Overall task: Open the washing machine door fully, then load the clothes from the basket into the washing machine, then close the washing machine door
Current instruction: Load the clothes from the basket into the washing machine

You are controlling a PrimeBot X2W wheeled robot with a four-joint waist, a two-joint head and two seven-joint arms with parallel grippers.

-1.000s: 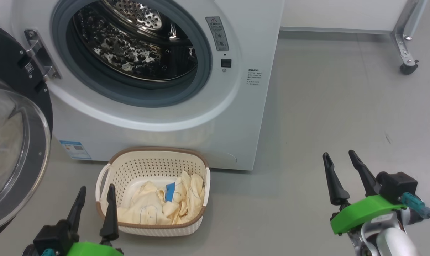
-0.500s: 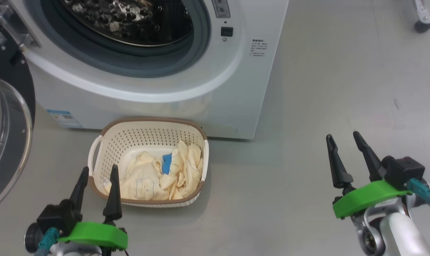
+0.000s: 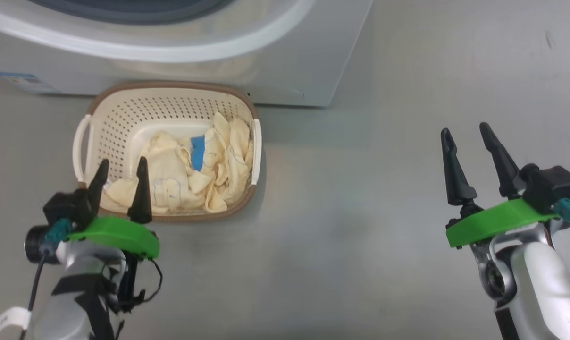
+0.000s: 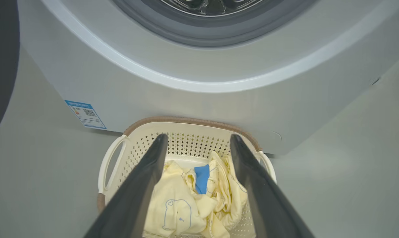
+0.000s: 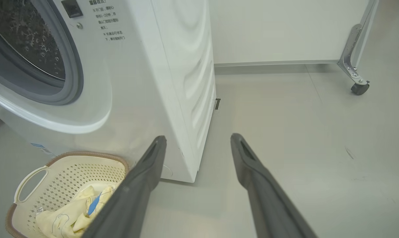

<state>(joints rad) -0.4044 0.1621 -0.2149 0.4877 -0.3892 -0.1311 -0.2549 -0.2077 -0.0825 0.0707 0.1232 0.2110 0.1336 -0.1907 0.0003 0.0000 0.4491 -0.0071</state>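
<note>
Grey floor [image 3: 360, 236], basket [image 3: 138, 113], washing machine [image 3: 289, 71]

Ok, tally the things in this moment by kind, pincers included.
washing machine: 1
basket: 1
clothes pile: 1, garments too bunched to count apart
pincers: 2, the left pincer and the right pincer, both open
Total: 5

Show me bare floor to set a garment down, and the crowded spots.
Bare floor runs between the basket and the right gripper, and right of the washing machine. Crowded: basket close to the machine front, left gripper over its near rim.
</note>
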